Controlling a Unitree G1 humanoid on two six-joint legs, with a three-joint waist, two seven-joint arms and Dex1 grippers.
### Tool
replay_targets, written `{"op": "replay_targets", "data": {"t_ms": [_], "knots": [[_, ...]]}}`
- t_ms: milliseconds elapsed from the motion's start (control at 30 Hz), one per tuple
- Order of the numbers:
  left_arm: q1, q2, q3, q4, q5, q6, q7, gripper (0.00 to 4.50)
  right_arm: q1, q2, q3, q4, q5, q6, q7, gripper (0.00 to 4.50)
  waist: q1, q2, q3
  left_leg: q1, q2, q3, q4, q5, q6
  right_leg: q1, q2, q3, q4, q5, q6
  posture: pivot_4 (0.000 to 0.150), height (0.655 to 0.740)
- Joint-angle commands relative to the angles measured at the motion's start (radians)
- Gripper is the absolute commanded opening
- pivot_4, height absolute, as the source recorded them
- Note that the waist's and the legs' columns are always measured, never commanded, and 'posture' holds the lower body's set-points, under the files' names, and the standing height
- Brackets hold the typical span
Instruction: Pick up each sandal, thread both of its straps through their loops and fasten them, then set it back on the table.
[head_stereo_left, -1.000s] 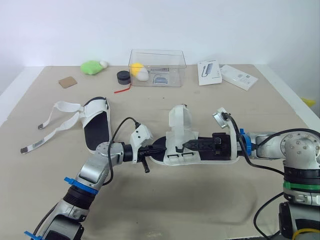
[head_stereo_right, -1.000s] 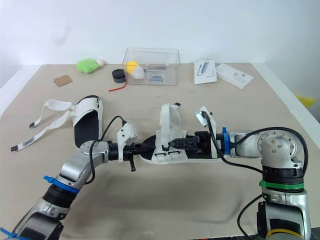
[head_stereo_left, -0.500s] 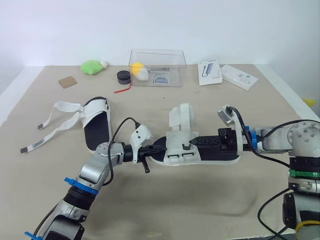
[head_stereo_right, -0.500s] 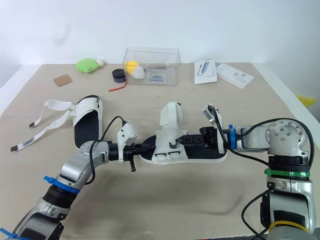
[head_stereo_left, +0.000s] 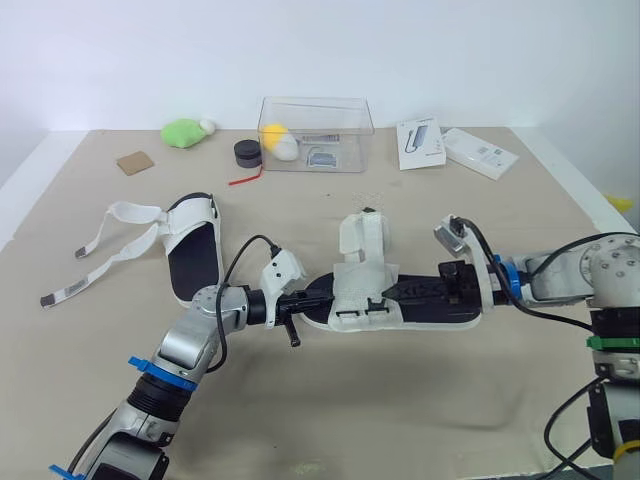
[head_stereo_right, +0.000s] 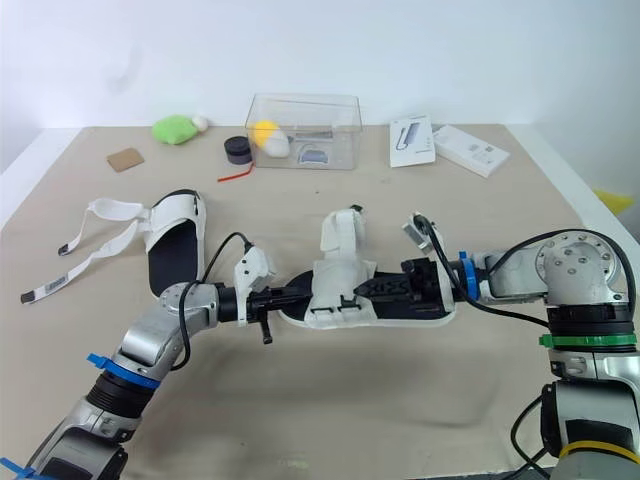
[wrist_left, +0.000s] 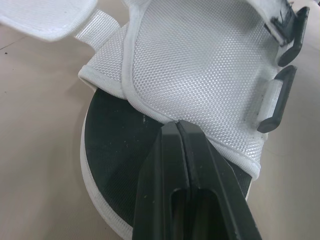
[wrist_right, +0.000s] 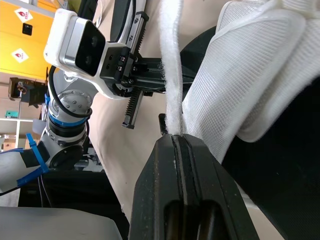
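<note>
Retreating heelward, right end effector (wrist_right: 174, 136) pinched the strap (wrist_right: 170, 60); left end effector (wrist_left: 177, 122) clamped the sandal (head_stereo_left: 430, 316), lengthwise between them.

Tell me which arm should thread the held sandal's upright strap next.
Right. The right gripper is shut on the upright strap of the sandal. The left gripper pinches the toe end, so it looks better suited as the anchor.

Robot lab or test room. Plain white wall (head_stereo_left: 320, 50), big table (head_stereo_left: 400, 400) under a beige cover, loose props at the far edge: clear plastic box (head_stereo_left: 316, 133), green plush (head_stereo_left: 184, 133), white cartons (head_stereo_left: 478, 153). Yellow cabinets with hazard stickers (wrist_right: 20, 20) stood behind.
</note>
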Motion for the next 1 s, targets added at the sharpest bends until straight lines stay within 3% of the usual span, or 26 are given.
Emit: {"op": "replay_targets", "data": {"t_ms": [33,467,1000], "knots": [[0.029,-0.001,-0.039,0.029,0.034,0.020,0.013,0.00,-0.002,-0.017,0.003,-0.052,-0.009,0.006,0.005,0.04,0.000,0.000,0.000,0.000,0.000,0.000,0.000,0.000,0.000,0.000,0.000,0.000,0.000,0.000,0.000,0.150,0.7400],[0.033,-0.002,-0.042,0.023,0.032,0.023,0.019,0.00,0.003,-0.061,0.047,-0.100,-0.059,0.006,0.070,0.04,0.000,0.000,0.000,-0.002,0.000,0.000,0.000,0.000,0.000,0.000,0.000,0.000,-0.003,0.001,0.001,0.150,0.7400],[0.039,-0.008,-0.045,0.022,0.032,0.021,0.023,0.00,-0.010,-0.092,0.085,-0.176,-0.229,0.001,0.264,0.04,0.000,0.001,0.000,-0.002,0.000,0.000,0.000,0.000,0.000,0.000,0.000,0.000,-0.004,0.001,0.002,0.150,0.7400]]}}
